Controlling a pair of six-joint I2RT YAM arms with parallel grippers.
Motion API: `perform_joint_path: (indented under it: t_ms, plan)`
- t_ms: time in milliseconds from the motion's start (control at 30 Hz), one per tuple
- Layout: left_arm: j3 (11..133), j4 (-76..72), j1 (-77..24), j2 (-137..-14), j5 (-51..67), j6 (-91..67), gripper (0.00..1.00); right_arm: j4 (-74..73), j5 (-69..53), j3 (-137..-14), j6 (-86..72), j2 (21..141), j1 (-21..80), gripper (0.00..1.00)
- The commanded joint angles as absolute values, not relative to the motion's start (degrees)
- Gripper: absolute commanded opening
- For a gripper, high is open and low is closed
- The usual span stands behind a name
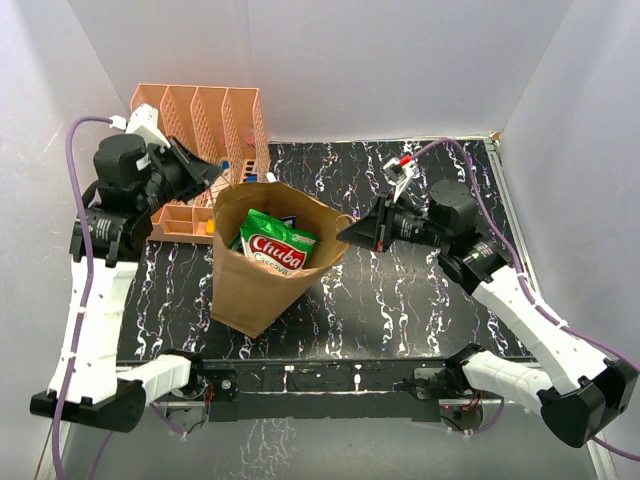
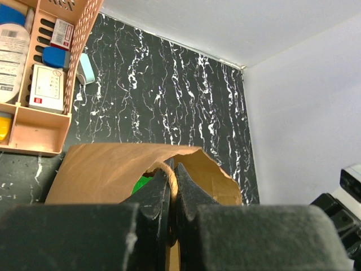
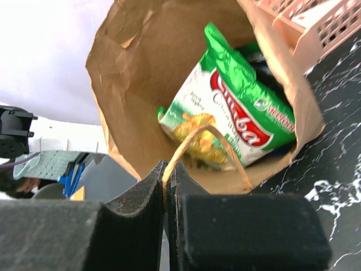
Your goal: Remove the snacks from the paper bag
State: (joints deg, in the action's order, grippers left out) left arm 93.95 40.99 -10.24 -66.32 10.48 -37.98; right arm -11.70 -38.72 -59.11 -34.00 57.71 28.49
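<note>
At the far left the orange organizer (image 1: 200,115) stands at the back of the bench (image 1: 420,300), with small stationery in its front trays. Just in front of it is my left gripper (image 1: 220,180), at the paper bag's left rim. On the left wrist view its jaws are pressed together on the left handle (image 2: 164,169), a thin twisted paper loop.

The paper bag (image 1: 255,290) stands on the bench between the two arms, its mouth held wide open. The snacks are inside it. The large green packet (image 1: 275,248) with the red and white logo lies on top, and there is a darker packet (image 3: 260,61) behind it.

On the right, my right gripper (image 1: 343,232) meets the opposite rim, with its jaws closed on the right handle (image 3: 210,134).
</note>
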Motion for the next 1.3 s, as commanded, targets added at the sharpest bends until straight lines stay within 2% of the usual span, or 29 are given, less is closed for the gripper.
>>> perform_joint_path:
  t_ms: [0,233,433,567,733,900,967,1133,1267]
  plan:
    - [86.6,27.1,-9.8,-58.3,13.5,-33.6,0.00,-5.7,-38.6,-56.8,-36.3,57.1,30.7,0.07]
    - [71.2,9.3,-9.8,-53.2,34.5,-40.3,0.00,-20.2,-31.4,-50.3,-34.9,48.0,30.7,0.08]
    - [58.7,-6.8,-9.8,-50.8,44.7,-52.5,0.00,-35.6,-21.2,-46.0,-34.5,40.1,30.7,0.16]
    - [56.1,-10.9,-9.8,-50.5,47.4,-55.9,0.00,-41.5,-17.6,-47.3,-34.2,37.7,30.7,0.29]
    - [56.3,-13.8,-9.8,-51.1,50.7,-58.2,0.00,-45.9,-10.3,-56.8,-29.7,39.1,30.7,0.40]
    - [59.3,-11.8,-9.8,-52.0,51.8,-56.9,0.00,-46.6,-2.6,-66.9,-21.6,43.1,30.7,0.68]
    - [60.5,-10.2,-9.8,-52.2,51.2,-56.1,0.00,-44.2,-3.2,-69.4,-17.7,44.7,30.7,0.77]
    - [60.9,-11.5,-10.2,-52.6,50.7,-58.3,0.00,-37.7,-12.4,-77.0,-10.3,51.7,30.6,0.79]
    - [62.5,-9.4,-10.5,-53.5,49.1,-58.2,0.00,-31.5,-27.7,-79.9,-5.5,58.1,30.7,0.78]
